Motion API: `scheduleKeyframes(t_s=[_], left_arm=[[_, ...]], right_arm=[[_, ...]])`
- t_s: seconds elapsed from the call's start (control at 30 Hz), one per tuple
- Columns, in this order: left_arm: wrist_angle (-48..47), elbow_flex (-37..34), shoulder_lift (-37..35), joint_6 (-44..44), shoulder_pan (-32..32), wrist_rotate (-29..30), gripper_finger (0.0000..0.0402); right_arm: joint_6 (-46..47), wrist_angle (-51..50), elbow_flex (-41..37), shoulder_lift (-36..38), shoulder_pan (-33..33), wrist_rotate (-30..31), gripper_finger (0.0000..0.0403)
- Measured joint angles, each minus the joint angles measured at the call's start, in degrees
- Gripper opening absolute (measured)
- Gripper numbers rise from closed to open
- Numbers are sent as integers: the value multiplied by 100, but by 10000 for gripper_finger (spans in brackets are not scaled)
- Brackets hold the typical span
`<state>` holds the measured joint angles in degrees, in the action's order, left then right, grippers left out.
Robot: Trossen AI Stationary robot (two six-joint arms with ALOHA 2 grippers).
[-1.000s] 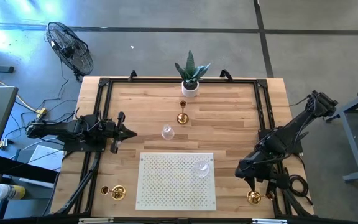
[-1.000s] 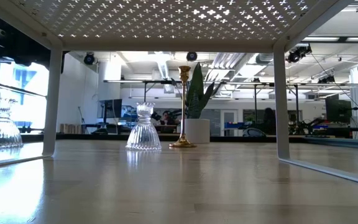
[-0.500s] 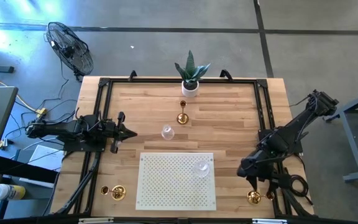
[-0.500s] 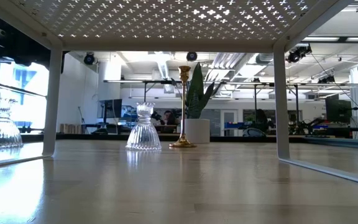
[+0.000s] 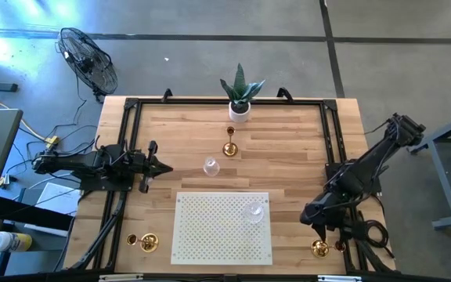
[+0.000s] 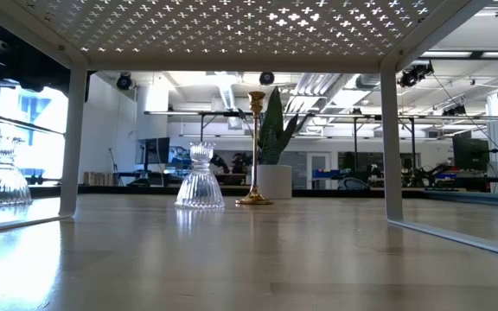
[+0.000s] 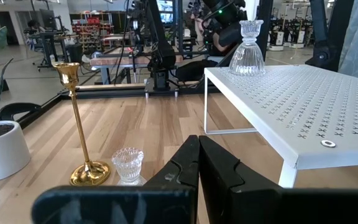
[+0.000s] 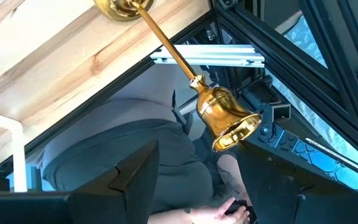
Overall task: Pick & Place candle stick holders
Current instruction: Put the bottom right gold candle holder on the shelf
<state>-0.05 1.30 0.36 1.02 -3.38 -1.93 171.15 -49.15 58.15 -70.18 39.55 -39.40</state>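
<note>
The right gripper (image 5: 317, 229), fingers spread, nears the gold candle stick holder (image 5: 320, 248); next, descend and pinch its stem.

The left gripper (image 5: 163, 167) waits pressed together.

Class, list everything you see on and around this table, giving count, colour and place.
Gold candle stick holders: three, gold; one upright mid-table, one upright front left, one upright front right.
Glass candle stick holders: three, clear; one beside mid-table gold, one on shelf, one by left claw.
Shelf: one, white perforated; front centre.
Plant pot: one, white; back centre.
Fan: one, black; floor.
Left claw: shut; left side.
Right claw: open; over front-right holder.
</note>
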Motion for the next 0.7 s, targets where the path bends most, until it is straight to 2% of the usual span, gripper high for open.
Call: scheduleKeyframes(t_s=[0.7], left_arm=[[0,1,0,2,0,0,1]], right_arm=[[160,-21,4,-115,33,-13,203]])
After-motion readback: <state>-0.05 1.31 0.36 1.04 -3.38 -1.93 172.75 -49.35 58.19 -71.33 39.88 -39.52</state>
